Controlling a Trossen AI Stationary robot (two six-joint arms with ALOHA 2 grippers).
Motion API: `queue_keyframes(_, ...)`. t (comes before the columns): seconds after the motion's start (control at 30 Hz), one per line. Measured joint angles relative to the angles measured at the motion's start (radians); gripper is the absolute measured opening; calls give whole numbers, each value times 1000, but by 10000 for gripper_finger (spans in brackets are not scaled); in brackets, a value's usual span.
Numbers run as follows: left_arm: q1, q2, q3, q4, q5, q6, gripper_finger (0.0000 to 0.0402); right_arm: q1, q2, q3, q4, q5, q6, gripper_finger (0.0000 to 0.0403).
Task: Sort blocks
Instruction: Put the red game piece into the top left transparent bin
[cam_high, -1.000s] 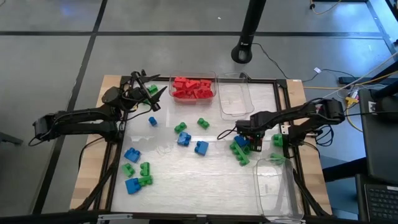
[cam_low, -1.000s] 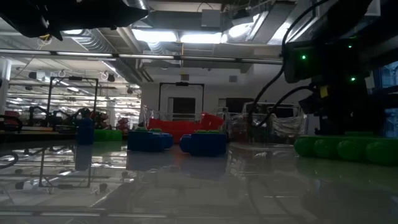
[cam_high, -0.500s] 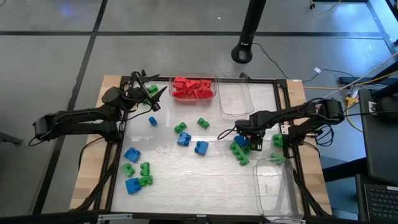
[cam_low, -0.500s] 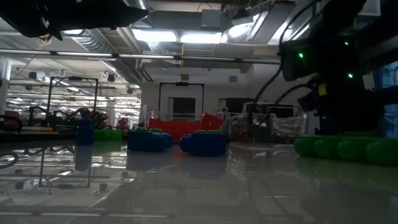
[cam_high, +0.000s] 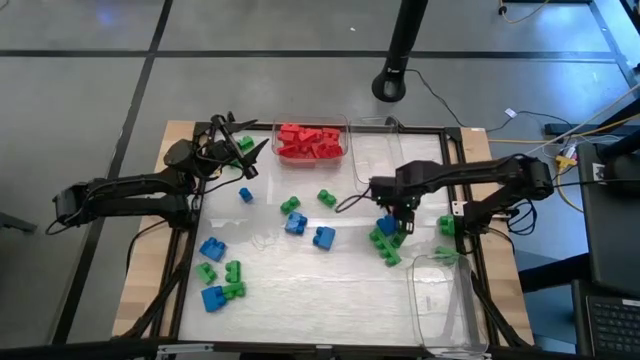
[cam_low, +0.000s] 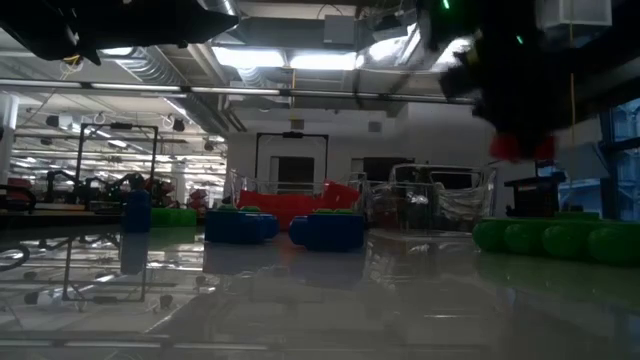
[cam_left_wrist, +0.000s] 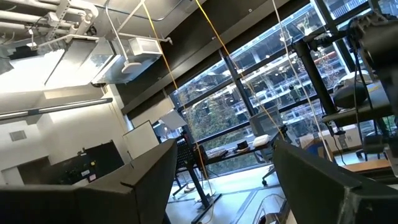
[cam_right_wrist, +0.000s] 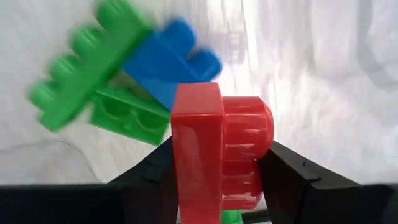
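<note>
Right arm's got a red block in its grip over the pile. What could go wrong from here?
1. The right end effector pinches the red block at its lower part only; a fast swing may twist it loose.
2. It hangs right above the blue block and green blocks; a drop lands back in the unsorted pile.
3. The red bin sits beside the empty clear bin; a sloppy release could land it wrong.
</note>
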Motion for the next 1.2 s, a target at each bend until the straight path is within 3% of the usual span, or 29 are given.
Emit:
queue_keyframes(0.13, 0, 0, 0, 0, 0, 0, 253, 0, -1, 127, 35, 24, -12, 168)
queue_keyframes(0.27, 0, 0, 0, 0, 0, 0, 253, 0, -1, 208, 145, 120, -86, 168)
queue_keyframes(0.53, 0, 0, 0, 0, 0, 0, 253, -69, 22, 214, 561, 353, -307, 176)
queue_keyframes(0.87, 0, 0, 0, -1, 0, 0, 253, -222, 189, 212, 965, 332, -506, 171)
queue_keyframes(1.2, 0, 0, 0, 0, 0, 0, 253, -319, 343, 212, 1239, 345, -526, 230)
